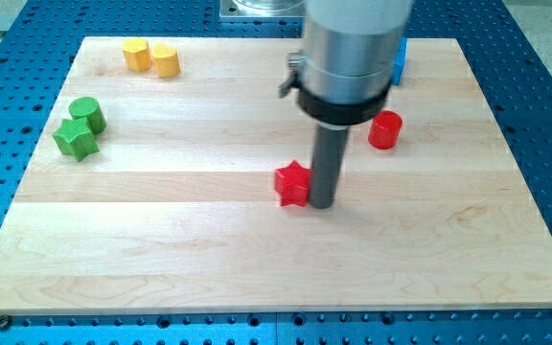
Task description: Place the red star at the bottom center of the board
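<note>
Beside my tip (321,205), red star (293,184) upright.

Smooth pale wooden board (161,240)

High frontal view over board (161,249)

Red star (293,184): small, chunky block with blunt points, bright glossy red, lying flat on the pale wooden board (161,240). Sits near the board's middle, slightly right of centre, roughly halfway between far and near edges. Top face up, one point aimed toward the far edge. Its right side touches, or all but touches, my tip (321,205). Wide stretch of board between it and the near edge.
</note>
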